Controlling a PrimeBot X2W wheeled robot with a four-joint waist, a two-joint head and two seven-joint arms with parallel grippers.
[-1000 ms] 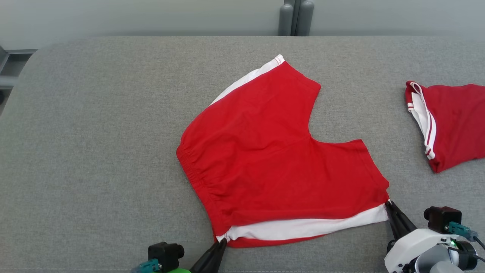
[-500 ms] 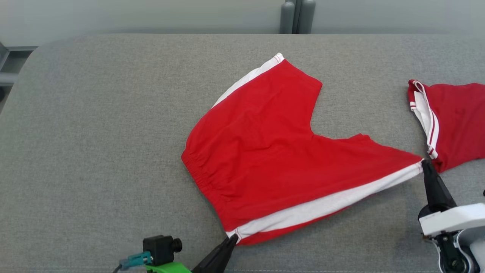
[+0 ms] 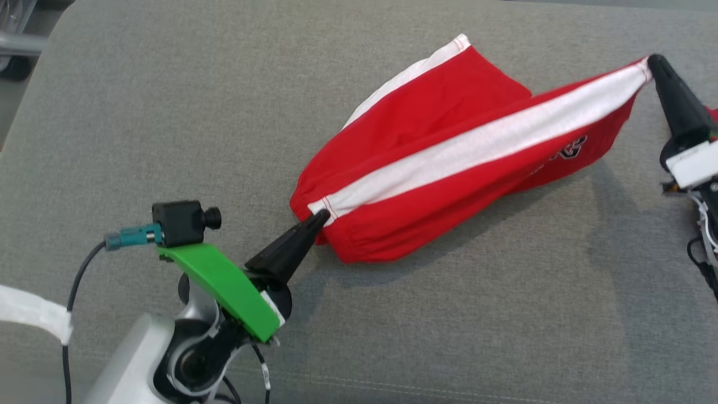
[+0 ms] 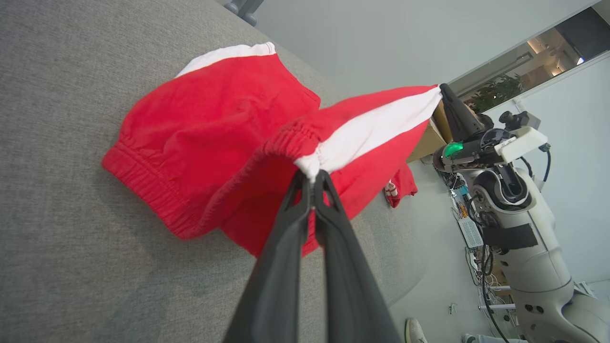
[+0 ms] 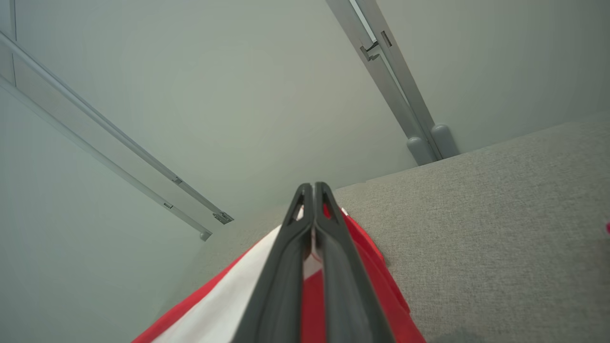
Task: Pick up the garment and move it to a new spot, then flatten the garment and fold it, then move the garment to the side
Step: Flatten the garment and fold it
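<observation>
You see a grey fabric-covered surface [image 3: 140,112] spanning the frame. Red shorts [image 3: 437,112] with white side stripes rest partly on it, from centre to upper right.

Left arm [image 3: 134,350] low and near, right arm [image 3: 693,165] far out, jaws of both tight together.

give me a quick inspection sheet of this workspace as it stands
surface: grey fabric table, flat
job's things: red shorts with a white side stripe, stretched between both grippers, one side lifted, the rest lying on the table
clutter: second red cloth near the right arm
grippers: left gripper shut on the stripe's waistband end; right gripper shut on its hem end
cables: black cable by the left arm; loose wires by the right arm
surroundings: pale wall, grey posts behind the table, a shoe on the floor
</observation>
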